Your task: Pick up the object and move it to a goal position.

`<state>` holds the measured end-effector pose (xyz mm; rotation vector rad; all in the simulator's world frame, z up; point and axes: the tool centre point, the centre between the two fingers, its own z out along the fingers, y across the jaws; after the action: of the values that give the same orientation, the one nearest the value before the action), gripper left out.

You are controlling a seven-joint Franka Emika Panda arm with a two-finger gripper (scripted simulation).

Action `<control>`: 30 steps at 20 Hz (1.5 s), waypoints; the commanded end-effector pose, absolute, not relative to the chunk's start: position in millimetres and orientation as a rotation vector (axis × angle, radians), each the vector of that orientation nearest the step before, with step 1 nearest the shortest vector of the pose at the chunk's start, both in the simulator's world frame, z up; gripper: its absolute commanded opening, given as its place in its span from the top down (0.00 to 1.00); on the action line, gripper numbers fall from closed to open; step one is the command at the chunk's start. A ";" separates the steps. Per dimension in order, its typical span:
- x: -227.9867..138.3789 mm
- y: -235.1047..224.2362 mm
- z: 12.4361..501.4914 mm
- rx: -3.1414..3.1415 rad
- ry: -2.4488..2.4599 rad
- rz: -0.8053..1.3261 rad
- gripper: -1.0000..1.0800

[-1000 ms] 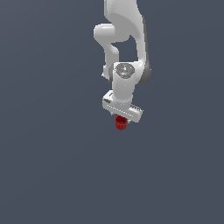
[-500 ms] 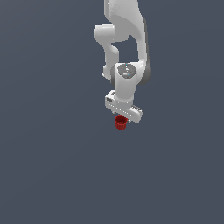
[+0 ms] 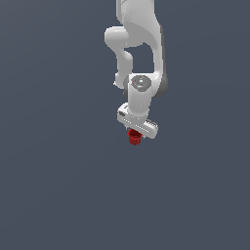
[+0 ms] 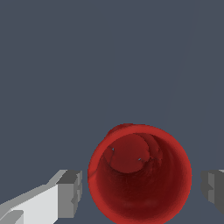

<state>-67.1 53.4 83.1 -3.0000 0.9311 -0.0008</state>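
White arm [image 3: 139, 53] comes down from the top of the exterior view, bends at an elbow, wrist pointing straight down, white gripper [image 3: 135, 133] at its end with the wide hand bar tilted, lower toward the exterior view's right. Small dark-red cup [image 3: 135, 137] sits right under the gripper, its upper part tucked behind the hand bar, only the lower body and wider rim poking out below; it is narrower than the hand. Flat grey-blue floor [image 3: 58, 185] all around. Exterior view hides the fingers, so finger spacing can't be read there. Wrist view looks down into the cup [image 4: 140, 173]: open mouth, round rim, glossy dark-red inside with a lumpy lighter bottom, a bit of ribbed outer wall showing past the rim. In that view the cup lies between two grey finger pads [image 4: 70, 193], one on each side, the gripper [image 4: 141, 190] spread wider than the cup; a thin gap shows at one pad and a clearer gap at the other, so the jaws are apart and not squeezing it. Can't tell from either view whether the cup rests on the floor or sits slightly above it, no shadow to judge
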 end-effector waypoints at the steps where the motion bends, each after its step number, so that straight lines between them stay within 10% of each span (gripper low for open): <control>1: -68.0 53.3 71.0 -3.000 0.932 0.000 0.04; 10: -67.6 53.4 47.3 -2.999 0.936 0.000 0.04; 11: -67.6 53.4 47.3 -2.999 0.936 0.000 1.00; 30: -71.6 56.0 66.8 -2.998 0.934 -0.002 1.00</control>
<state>-71.1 55.4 60.7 -2.9992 0.9343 0.0011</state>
